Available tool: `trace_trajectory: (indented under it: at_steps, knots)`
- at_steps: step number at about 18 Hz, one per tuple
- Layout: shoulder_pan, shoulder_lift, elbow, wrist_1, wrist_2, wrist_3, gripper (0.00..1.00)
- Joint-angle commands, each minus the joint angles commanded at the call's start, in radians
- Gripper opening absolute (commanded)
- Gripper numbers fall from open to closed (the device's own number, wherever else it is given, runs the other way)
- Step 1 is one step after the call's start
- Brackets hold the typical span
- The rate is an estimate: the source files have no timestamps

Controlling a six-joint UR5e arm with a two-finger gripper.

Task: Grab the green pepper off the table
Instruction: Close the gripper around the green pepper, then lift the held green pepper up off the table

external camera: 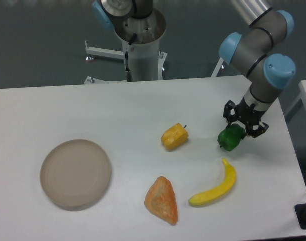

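One gripper [245, 122] pinches green pepper [231, 137] at worktop [93, 110] right edge; pepper hangs below-left of gripper, banana [214, 185] beneath.

Two peppers [231, 137] [174, 136], one banana [214, 184], one plate [75, 173], one orange wedge [162, 200].

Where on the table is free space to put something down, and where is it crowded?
Bare table runs along the far edge, above the plate and yellow pepper, and between those two. Crowded on the right: gripper, green pepper, banana and orange wedge lie close.
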Motion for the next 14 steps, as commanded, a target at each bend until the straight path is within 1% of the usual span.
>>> trace_trajectory:
  at_steps: [3, 5, 7, 12, 14]
  knots:
    - [-0.069, 0.006, 0.040, -0.006, 0.060, -0.002, 0.23]
    - [-0.109, -0.004, 0.071, -0.006, 0.075, -0.011, 0.23]
    - [-0.129, -0.008, 0.094, -0.002, 0.085, -0.011, 0.23]
    - [-0.144, -0.002, 0.092, 0.001, 0.100, -0.011, 0.23]
    - [-0.163, 0.000, 0.089, 0.003, 0.106, -0.011, 0.23]
